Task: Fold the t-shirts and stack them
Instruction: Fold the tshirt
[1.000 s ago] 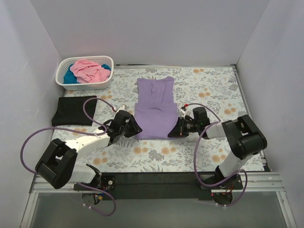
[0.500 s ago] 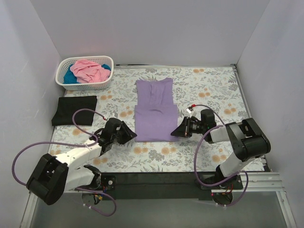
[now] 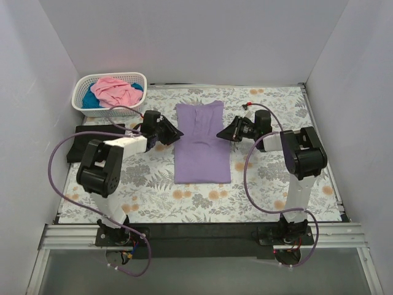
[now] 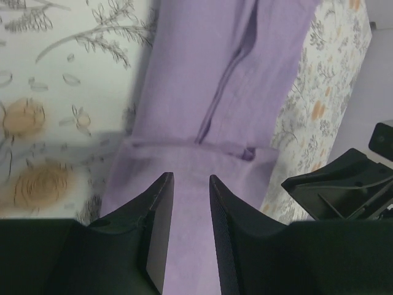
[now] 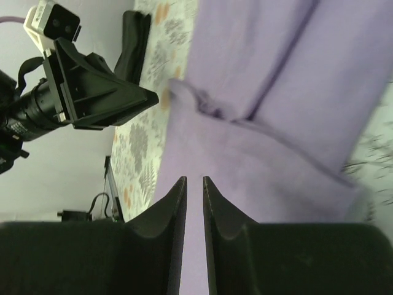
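Floral worktop [image 3: 270, 184] — both arms stretched forward, left claw [image 3: 175, 133] and right claw [image 3: 222, 134] flanking lavender t-shirt [image 3: 201, 147] — each claw narrowly parted, empty.

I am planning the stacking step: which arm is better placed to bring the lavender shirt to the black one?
Probably left. The left gripper is at the left edge of the lavender shirt, next to the black shirt; the right gripper is on the opposite side.
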